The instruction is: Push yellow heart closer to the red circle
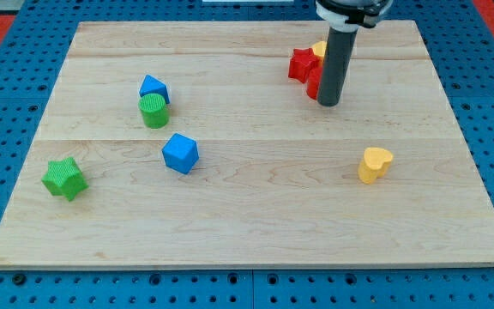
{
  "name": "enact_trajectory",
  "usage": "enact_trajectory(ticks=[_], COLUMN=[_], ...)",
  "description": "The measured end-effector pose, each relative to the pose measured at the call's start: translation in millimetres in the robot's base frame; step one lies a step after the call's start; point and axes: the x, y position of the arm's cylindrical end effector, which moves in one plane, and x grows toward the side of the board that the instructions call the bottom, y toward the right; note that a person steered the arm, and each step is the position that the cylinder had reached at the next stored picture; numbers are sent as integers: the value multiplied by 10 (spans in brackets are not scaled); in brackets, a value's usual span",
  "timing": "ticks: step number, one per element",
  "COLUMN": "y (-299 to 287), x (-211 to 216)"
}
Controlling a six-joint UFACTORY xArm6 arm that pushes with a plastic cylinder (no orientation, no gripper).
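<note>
The yellow heart (374,164) lies at the view's right, below the middle of the board. The red circle (314,83) is near the view's top right, mostly hidden behind my rod. My tip (328,104) rests on the board right beside the red circle, on its lower right. The tip is well above and left of the yellow heart, apart from it.
A red star (299,64) and a yellow block (319,49) sit just above the red circle. A blue triangle (153,87) and green cylinder (153,112) touch at the left. A blue cube (180,153) and green star (64,178) lie lower left.
</note>
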Motion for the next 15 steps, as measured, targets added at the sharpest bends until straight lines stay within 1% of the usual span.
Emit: enact_trajectory(ticks=[1,2,3,4,5,6,7,8,9,10,11,13,14,15], y=[175,781,791,880,1200,1322,1370,1362,1031,449,231,-592,-326,-186], x=[-144,286,799,912,902,893,1016,1359,1627,1492,1144,732,619,689])
